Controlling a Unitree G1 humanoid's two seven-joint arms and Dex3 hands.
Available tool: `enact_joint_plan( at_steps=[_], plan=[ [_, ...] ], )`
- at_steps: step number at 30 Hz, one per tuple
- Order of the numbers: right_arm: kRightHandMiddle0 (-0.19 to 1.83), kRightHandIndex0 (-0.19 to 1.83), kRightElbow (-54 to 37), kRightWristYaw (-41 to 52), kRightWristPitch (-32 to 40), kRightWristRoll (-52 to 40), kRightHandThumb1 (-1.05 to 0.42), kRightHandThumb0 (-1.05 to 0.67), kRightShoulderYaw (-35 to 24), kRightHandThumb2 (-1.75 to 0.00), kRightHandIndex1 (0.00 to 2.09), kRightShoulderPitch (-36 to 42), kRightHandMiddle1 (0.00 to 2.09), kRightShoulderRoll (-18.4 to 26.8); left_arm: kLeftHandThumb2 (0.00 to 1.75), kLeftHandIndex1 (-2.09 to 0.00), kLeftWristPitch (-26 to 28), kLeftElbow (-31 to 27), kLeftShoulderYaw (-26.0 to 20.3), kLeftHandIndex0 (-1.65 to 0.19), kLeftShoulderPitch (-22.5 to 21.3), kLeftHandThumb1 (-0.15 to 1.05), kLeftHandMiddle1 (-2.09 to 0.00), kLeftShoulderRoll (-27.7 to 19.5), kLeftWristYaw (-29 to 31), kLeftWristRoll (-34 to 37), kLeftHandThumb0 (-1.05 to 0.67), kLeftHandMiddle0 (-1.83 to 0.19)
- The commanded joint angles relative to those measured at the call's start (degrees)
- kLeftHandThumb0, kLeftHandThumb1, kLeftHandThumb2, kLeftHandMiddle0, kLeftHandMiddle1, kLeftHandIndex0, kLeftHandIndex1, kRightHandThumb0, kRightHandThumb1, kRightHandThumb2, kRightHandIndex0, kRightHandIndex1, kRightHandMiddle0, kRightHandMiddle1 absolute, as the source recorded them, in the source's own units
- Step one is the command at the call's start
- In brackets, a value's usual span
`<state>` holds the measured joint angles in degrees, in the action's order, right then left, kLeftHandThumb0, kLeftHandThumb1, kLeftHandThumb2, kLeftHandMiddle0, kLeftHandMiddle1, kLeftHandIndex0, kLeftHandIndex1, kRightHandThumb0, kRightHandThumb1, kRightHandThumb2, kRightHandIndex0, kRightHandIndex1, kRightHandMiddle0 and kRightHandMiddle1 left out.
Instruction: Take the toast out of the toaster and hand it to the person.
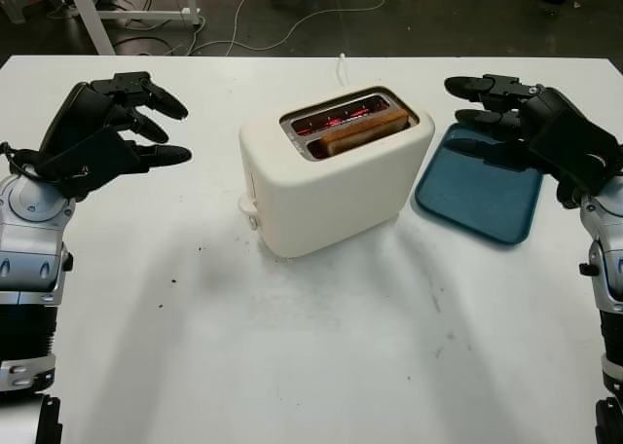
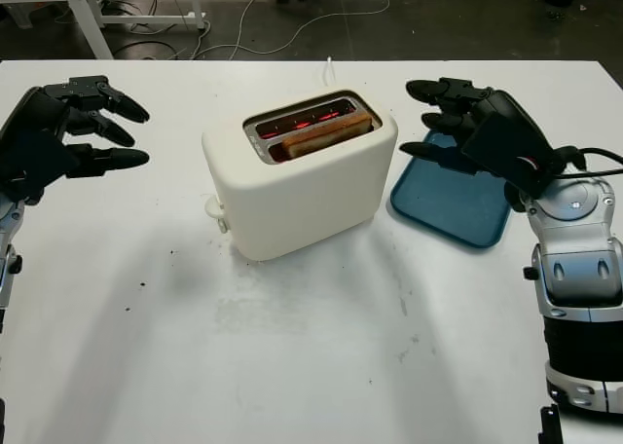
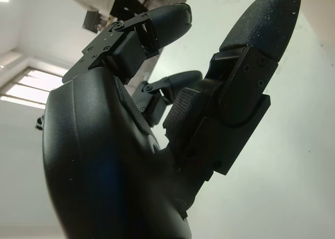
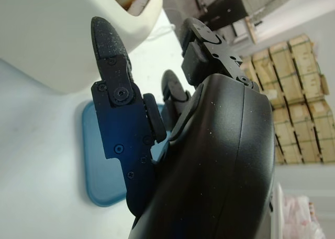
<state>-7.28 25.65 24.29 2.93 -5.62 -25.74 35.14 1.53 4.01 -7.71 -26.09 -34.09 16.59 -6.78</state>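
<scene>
Presently the toast (image 1: 365, 130) is seen seated in the toaster (image 1: 331, 176) near the table's (image 1: 311, 366) far edge, flanked by the empty, open left hand (image 1: 107, 132) and right hand (image 1: 526, 123), seemingly poised for a reach.

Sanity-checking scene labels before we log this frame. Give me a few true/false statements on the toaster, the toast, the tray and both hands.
1. A browned slice of toast sits in a slot of the cream plastic toaster. True.
2. The flat blue-teal tray holds a second slice. False: the tray is bare.
3. The right hand is closed on the toast. False: it is open, above the tray's edge beside the toaster.
4. The left hand is open, above the white table on the toaster's other side. True.
5. The toaster lies tipped on its side. False: it stands upright, slots up.
</scene>
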Motion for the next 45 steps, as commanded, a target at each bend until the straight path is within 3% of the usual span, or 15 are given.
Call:
enact_joint_plan(
  at_steps=[1,14,20,24,27,32,34,37,43,45],
  plan=[
    [0.38,0.42,-0.6,-0.1,0.4,-0.1,-0.91,-0.53,0.2,0.00,0.00,0.2,0.00,0.1,0.00,-0.94,-0.2,0.1,0.2,-0.66,-0.5,0.72,-1.01,0.1,0.0,0.1,-1.05,-0.71],
    [0.40,0.43,-0.1,-0.5,-0.4,0.1,-0.91,-0.56,0.0,0.00,0.01,0.3,0.01,0.1,0.00,-0.94,-0.3,0.1,0.1,-0.66,-0.5,0.72,-1.01,0.3,0.1,0.4,-1.05,-0.71],
    [0.40,0.43,1.9,-0.6,-4.9,-1.1,-0.89,-0.53,-2.0,0.00,0.00,-1.1,0.01,0.2,0.00,-0.94,-0.1,-0.2,0.1,-0.66,-0.4,0.72,-1.01,0.3,-0.1,0.3,-1.05,-0.71],
    [0.41,0.43,2.4,-0.9,-7.6,-1.1,-0.84,-0.50,-3.0,0.00,0.01,-4.2,0.01,1.0,0.00,-0.94,-0.2,0.0,0.0,-0.66,-0.4,0.72,-1.01,0.4,-0.1,0.5,-1.05,-0.71],
    [0.41,0.42,3.8,-0.7,-10.5,-1.5,-0.79,-0.35,-3.5,0.00,0.00,-7.8,0.01,1.2,0.00,-0.94,-0.6,0.1,0.1,-0.66,-0.5,0.72,-1.02,0.2,-0.1,0.2,-1.05,-0.71],
    [0.47,0.49,9.0,-0.8,-17.3,1.8,-0.70,-0.38,-0.7,-0.01,0.04,-16.2,0.04,2.5,0.00,-0.94,-0.4,0.1,0.1,-0.66,-0.5,0.71,-1.02,0.7,-0.4,0.4,-1.05,-0.70],
    [0.49,0.51,10.7,-0.3,-16.2,1.7,-0.65,-0.23,0.3,-0.01,0.05,-20.1,0.04,1.8,0.00,-0.94,-0.2,0.0,0.1,-0.66,-0.4,0.71,-1.02,0.7,-0.5,0.1,-1.05,-0.71],
    [0.54,0.57,12.1,-1.6,-17.8,5.4,-0.58,-0.13,3.5,0.00,0.08,-24.6,0.06,1.4,0.00,-0.93,-0.6,0.1,0.0,-0.66,-0.4,0.72,-1.02,0.6,-0.4,0.2,-1.05,-0.71],
    [0.64,0.67,18.8,-1.0,-25.0,10.3,-0.47,-0.41,9.8,-0.01,0.18,-31.6,0.11,0.1,0.00,-0.94,-0.4,-0.1,-0.1,-0.66,-0.2,0.71,-1.02,0.6,-0.3,0.3,-1.05,-0.71],
    [0.67,0.66,20.6,-0.8,-27.0,11.6,-0.44,-0.48,11.7,0.00,0.33,-32.6,0.14,-0.3,0.00,-0.94,-0.4,-0.1,-0.2,-0.66,-0.2,0.71,-1.02,0.7,-0.2,0.5,-1.05,-0.71]
  ],
)
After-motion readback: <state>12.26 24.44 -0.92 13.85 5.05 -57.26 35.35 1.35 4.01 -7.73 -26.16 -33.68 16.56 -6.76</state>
